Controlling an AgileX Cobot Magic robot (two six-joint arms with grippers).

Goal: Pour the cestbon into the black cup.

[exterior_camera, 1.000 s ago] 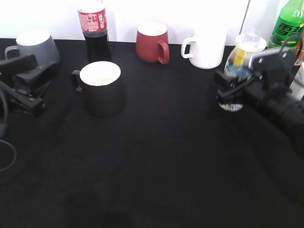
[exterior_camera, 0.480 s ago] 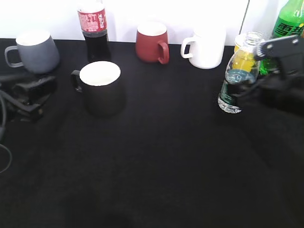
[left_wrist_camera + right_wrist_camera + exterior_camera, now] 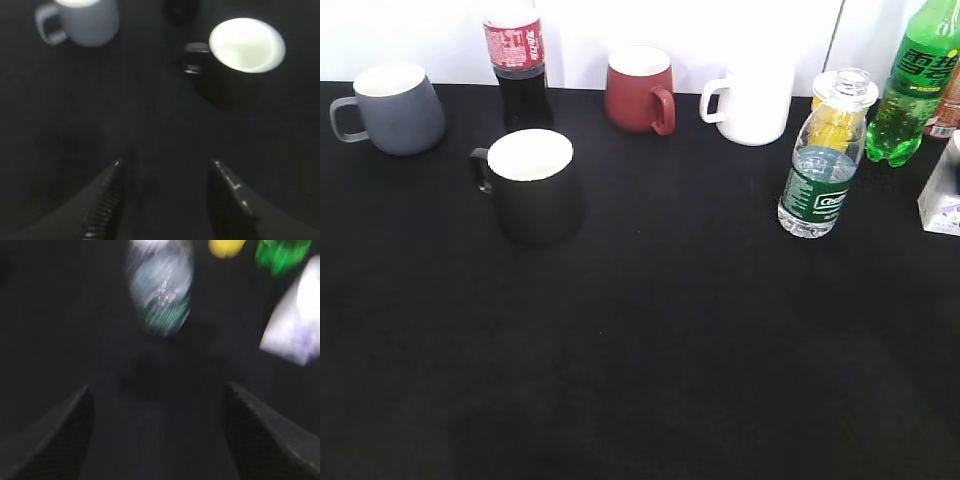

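Above the cloth, both fingers [image 3: 165,200] spread, empty

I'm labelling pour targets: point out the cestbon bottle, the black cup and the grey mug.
cestbon bottle [image 3: 817,193], exterior view, on its dark green label.
black cup [image 3: 538,205], exterior view, on its outer wall.
grey mug [image 3: 400,116], exterior view, on its side.

The cestbon [image 3: 817,175] stands upright on the black table at my right side, a small clear bottle with a dark green label and white lettering, its mouth uncapped and some water low inside. From my right wrist it shows only as a blur [image 3: 161,287]. The black cup [image 3: 533,185] sits upright well to its left, white inside, loop handle pointing left, mouth open upward [image 3: 239,57]
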